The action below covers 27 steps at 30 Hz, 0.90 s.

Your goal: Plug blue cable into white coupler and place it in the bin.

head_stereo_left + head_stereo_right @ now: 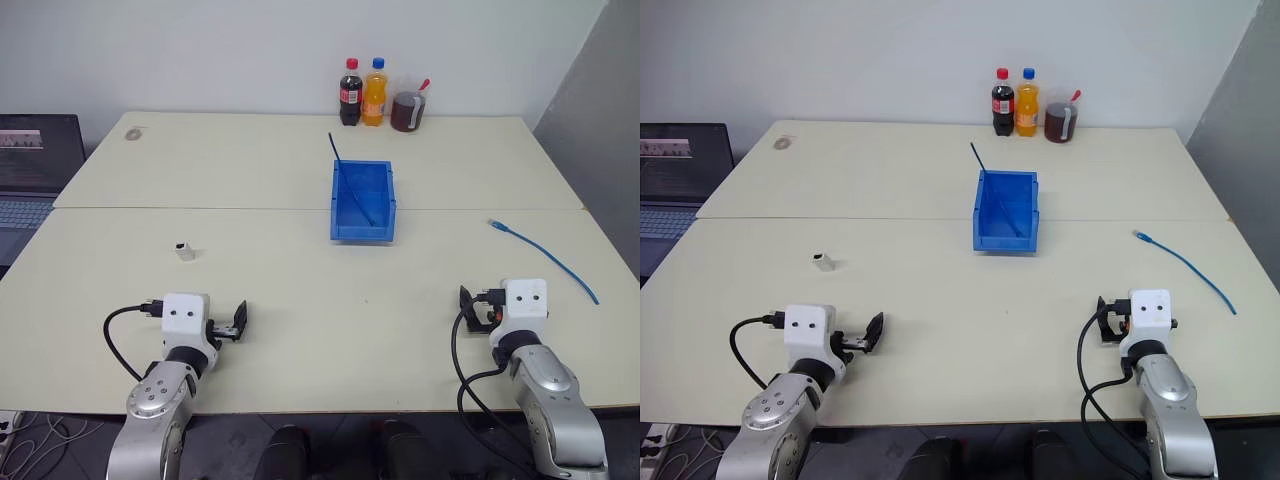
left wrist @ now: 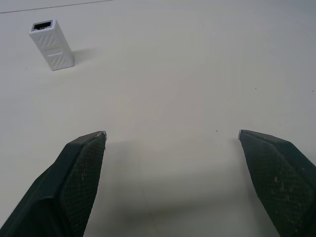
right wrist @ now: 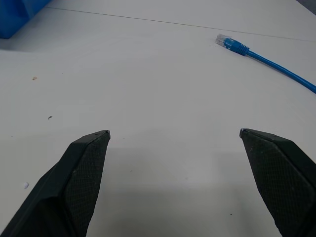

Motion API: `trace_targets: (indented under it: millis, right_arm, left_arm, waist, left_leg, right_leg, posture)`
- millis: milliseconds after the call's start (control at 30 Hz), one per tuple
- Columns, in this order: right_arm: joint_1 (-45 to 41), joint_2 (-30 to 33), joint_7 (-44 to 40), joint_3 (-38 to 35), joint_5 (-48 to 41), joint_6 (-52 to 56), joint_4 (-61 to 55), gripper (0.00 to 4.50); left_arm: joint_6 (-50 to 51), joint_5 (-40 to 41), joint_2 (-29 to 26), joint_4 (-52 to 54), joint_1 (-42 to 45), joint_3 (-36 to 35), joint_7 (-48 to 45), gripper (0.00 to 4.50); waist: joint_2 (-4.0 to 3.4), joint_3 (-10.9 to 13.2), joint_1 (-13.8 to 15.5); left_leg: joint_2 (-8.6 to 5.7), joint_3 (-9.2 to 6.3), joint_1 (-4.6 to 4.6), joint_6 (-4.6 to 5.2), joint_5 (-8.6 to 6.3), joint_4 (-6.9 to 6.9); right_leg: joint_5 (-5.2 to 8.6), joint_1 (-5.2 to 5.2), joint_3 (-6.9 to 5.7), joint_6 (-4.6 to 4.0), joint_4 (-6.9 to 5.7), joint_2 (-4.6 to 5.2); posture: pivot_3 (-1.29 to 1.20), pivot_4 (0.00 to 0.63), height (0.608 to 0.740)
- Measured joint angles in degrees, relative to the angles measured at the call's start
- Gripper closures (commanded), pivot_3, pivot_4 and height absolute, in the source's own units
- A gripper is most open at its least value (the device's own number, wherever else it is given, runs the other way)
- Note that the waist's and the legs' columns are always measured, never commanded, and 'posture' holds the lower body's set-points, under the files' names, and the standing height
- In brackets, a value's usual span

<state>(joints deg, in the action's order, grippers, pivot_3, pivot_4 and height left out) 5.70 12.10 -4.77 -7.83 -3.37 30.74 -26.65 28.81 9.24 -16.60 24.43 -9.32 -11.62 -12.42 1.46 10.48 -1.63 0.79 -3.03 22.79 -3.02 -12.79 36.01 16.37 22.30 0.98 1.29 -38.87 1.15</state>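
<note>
Left gripper (image 2: 173, 136): jaws spread, empty; white coupler (image 2: 51, 45) socket face seen.
Right gripper (image 3: 175, 133): jaws spread, empty; blue cable (image 3: 256, 57) clear plug resolved.
Bin (image 1: 362, 203): cropped in right wrist view.

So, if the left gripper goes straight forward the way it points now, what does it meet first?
Probably only bare table. The left gripper has its jaws open, and the white coupler lies ahead but off to one side of that line, so it would likely pass beside it, though depth is uncertain.
</note>
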Motion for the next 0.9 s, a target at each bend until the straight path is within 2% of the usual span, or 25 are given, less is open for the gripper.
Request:
trace_targets:
  millis: [133,200,233,367,500,567,633,800,900]
  right_arm:
    - [-0.3,0.4,-0.1,-0.3,0.0,0.0,0.0,0.02]
    - [-1.5,2.8,-1.3,-1.5,-0.1,-0.1,0.7,0.02]
    - [-1.8,3.2,-1.5,-1.6,-0.1,-0.1,0.7,0.02]
    - [-6.4,12.2,-7.0,-5.4,-1.7,-1.1,7.6,0.02]
    - [-11.9,22.0,-14.7,-9.0,-2.7,-4.8,20.9,0.02]
    - [-16.5,27.4,-20.8,-9.1,-3.8,-8.5,32.8,0.02]
    - [-19.7,30.1,-23.7,-9.1,-3.9,-10.6,40.0,0.02]
    - [-35.1,34.4,-34.1,-5.6,-2.3,-19.4,71.8,0.02]
    - [-40.5,36.3,-38.9,-4.2,-1.9,-21.0,81.4,0.02]
  left_arm:
    - [-0.2,-0.1,-4.4,-2.2,4.9,1.6,-4.6,0.0]
    - [-0.8,-0.1,-9.0,-6.8,14.0,5.5,-11.0,0.0]
    - [-0.9,-0.1,-9.3,-7.2,15.2,5.9,-11.6,0.0]
    - [-4.6,0.8,-11.0,-12.0,29.3,14.6,-23.7,0.0]
    - [-8.6,2.3,-10.0,-15.0,36.7,24.7,-37.0,0.0]
    - [-11.7,1.8,-8.0,-20.9,41.0,28.7,-41.8,0.0]
    - [-13.6,1.4,-6.1,-23.4,43.2,30.5,-43.6,0.0]
    - [-18.5,0.7,-1.3,-32.5,47.2,32.0,-45.9,0.0]
    - [-19.3,0.7,-1.0,-33.6,47.4,32.1,-46.8,0.0]
  waist:
    - [0.0,0.0,0.0]
    - [0.0,0.0,0.5]
    - [0.0,0.0,0.6]
    - [0.0,0.0,0.6]
    - [0.0,0.0,0.3]
    - [-0.02,0.0,-0.1]
    - [-0.04,0.0,-0.2]
    - [-0.17,0.1,-0.6]
    - [-0.17,0.1,-0.6]
  left_leg:
    - [-0.04,0.01,-0.01,0.0,0.0,0.0]
    - [-0.19,-0.03,0.05,-0.01,0.01,0.04]
    - [-0.19,0.03,0.01,-0.01,0.01,0.05]
    - [-0.32,0.22,0.07,0.0,0.0,0.04]
    - [-0.3,0.31,0.08,0.05,-0.02,-0.01]
    - [-0.29,0.32,0.04,0.11,-0.05,0.01]
    - [-0.25,0.34,0.0,0.12,-0.04,0.01]
    - [-0.25,0.43,-0.13,0.14,-0.03,0.1]
    - [-0.26,0.47,-0.14,0.14,-0.03,0.1]
  right_leg:
    - [0.0,0.0,-0.02,0.0,-0.01,-0.02]
    - [-0.02,0.02,-0.13,0.03,-0.01,-0.03]
    - [-0.03,-0.02,-0.16,0.04,-0.01,-0.04]
    - [-0.09,-0.04,-0.07,0.13,0.19,0.02]
    - [-0.22,-0.02,-0.02,-0.07,0.27,-0.01]
    - [-0.21,-0.02,-0.04,-0.1,0.17,-0.09]
    - [-0.2,-0.02,-0.01,-0.11,0.11,-0.1]
    - [-0.05,-0.06,0.1,0.08,-0.07,-0.13]
    - [-0.09,-0.09,0.13,0.06,-0.02,-0.11]
  posture:
    - [0.0,0.15,0.74]
    - [0.0,0.15,0.74]
    - [0.0,0.15,0.74]
    - [0.0,0.15,0.74]
    - [0.0,0.15,0.74]
    - [0.0,0.15,0.74]
    - [0.0,0.15,0.74]
    - [0.0,0.15,0.74]
    - [0.0,0.15,0.74]
